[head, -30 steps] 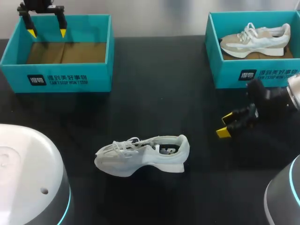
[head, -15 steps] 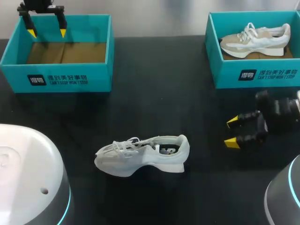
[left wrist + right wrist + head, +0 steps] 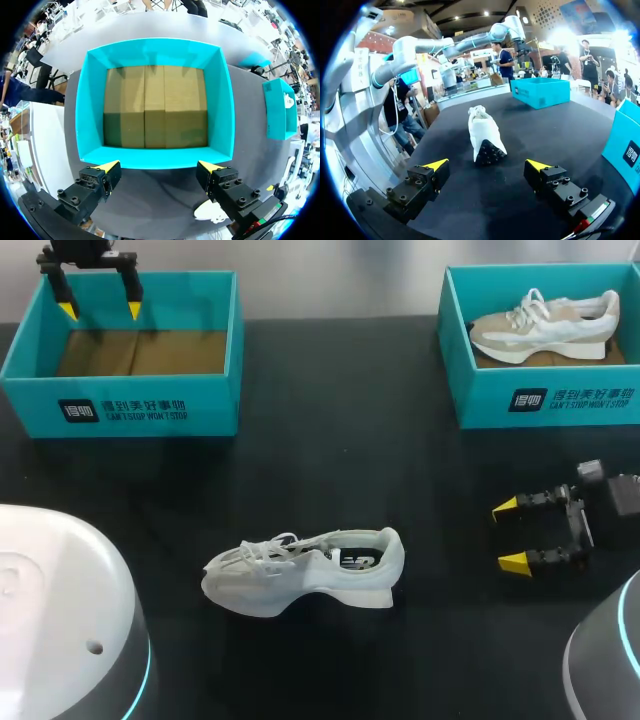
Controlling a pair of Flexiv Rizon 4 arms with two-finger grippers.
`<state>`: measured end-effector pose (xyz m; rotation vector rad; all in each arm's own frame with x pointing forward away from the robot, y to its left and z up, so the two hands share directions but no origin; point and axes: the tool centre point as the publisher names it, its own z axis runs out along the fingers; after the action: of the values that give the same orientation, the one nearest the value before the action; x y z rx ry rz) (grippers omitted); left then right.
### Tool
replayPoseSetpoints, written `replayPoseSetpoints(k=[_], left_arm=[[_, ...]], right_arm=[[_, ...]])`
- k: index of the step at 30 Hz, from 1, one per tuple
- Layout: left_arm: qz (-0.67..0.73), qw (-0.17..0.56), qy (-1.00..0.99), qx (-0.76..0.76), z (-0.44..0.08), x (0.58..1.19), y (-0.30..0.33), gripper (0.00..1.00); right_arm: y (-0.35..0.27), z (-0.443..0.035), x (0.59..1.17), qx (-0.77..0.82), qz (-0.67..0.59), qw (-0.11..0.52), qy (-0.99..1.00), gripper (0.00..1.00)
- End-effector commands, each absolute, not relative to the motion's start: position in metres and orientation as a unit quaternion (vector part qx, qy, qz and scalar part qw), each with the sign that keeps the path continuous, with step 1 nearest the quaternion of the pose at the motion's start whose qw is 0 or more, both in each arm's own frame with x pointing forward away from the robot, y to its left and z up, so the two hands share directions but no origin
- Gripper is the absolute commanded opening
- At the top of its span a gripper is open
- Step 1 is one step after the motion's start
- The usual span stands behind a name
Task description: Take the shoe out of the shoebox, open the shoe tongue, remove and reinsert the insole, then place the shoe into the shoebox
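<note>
A white shoe [image 3: 305, 570] lies on its sole on the black table, toe to the left, laces loose, insole showing. The empty teal shoebox [image 3: 130, 410] with a brown cardboard floor stands at the back left. My left gripper [image 3: 98, 310] hangs open above it; the left wrist view looks straight down into the box [image 3: 90, 115] from that gripper [image 3: 160, 167]. My right gripper [image 3: 512, 535] stands open low at the right, fingers pointing at the shoe's heel. In the right wrist view the shoe [image 3: 484, 135] sits heel-first ahead of the gripper [image 3: 487, 164], apart from it.
A second teal box [image 3: 560, 400] at the back right holds a beige and white shoe [image 3: 545, 325]. Its wall [image 3: 627, 145] is close beside my right gripper. The two arm bases fill the front corners. Bare black table lies between the boxes and around the white shoe.
My right gripper has drawn back to the right and a little toward the front, turning so its fingers lie level and spread. Shoe, boxes and left arm have not moved.
</note>
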<state>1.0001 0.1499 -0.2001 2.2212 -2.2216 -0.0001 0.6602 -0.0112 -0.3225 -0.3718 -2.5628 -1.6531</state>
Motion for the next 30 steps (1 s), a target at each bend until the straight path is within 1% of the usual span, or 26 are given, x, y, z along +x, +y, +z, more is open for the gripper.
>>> replayPoseSetpoints(k=[1,7,14,18,30], left_arm=[[0.000,0.000,-0.707,0.707,-0.200,1.000,0.150,1.00],[0.000,0.000,-0.707,0.707,-0.200,1.000,0.150,1.00],[0.000,0.000,-0.707,0.707,-0.200,1.000,0.150,1.00],[0.000,0.000,-0.707,0.707,-0.200,1.000,0.150,1.00],[0.000,0.000,-0.707,0.707,-0.200,1.000,0.150,1.00]], right_arm=[[-0.009,-0.325,0.660,-0.109,-0.536,0.028,-0.836,1.00],[-0.003,-0.347,0.652,-0.064,-0.547,0.009,-0.835,1.00],[0.002,-0.356,0.647,-0.018,-0.560,-0.021,-0.828,1.00],[0.005,-0.367,0.646,-0.009,-0.558,-0.014,-0.830,1.00],[0.010,-0.371,0.647,-0.008,-0.548,-0.012,-0.837,1.00]])
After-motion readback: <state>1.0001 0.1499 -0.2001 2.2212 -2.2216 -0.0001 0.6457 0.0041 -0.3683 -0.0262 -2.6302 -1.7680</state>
